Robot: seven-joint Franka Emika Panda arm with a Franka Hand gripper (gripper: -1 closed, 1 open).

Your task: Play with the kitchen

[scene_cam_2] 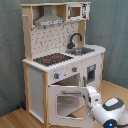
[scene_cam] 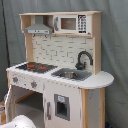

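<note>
The kitchen [scene_cam_2: 62,60] stands on the wood floor [scene_cam_2: 15,119], oven door [scene_cam_2: 67,102] swung open. The arm [scene_cam_2: 107,111] is at its right edge; jaws closed. In the first exterior view the arm is cut off bottom-left.

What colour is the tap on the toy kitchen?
Black. The curved tap over the sink shows best in the first exterior view.

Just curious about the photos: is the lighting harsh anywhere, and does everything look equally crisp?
Lighting is soft and even in both exterior views, without glare; in the first exterior view the play kitchen looks slightly soft; in the second exterior view the robot arm at the oven door is blurriest.
</note>
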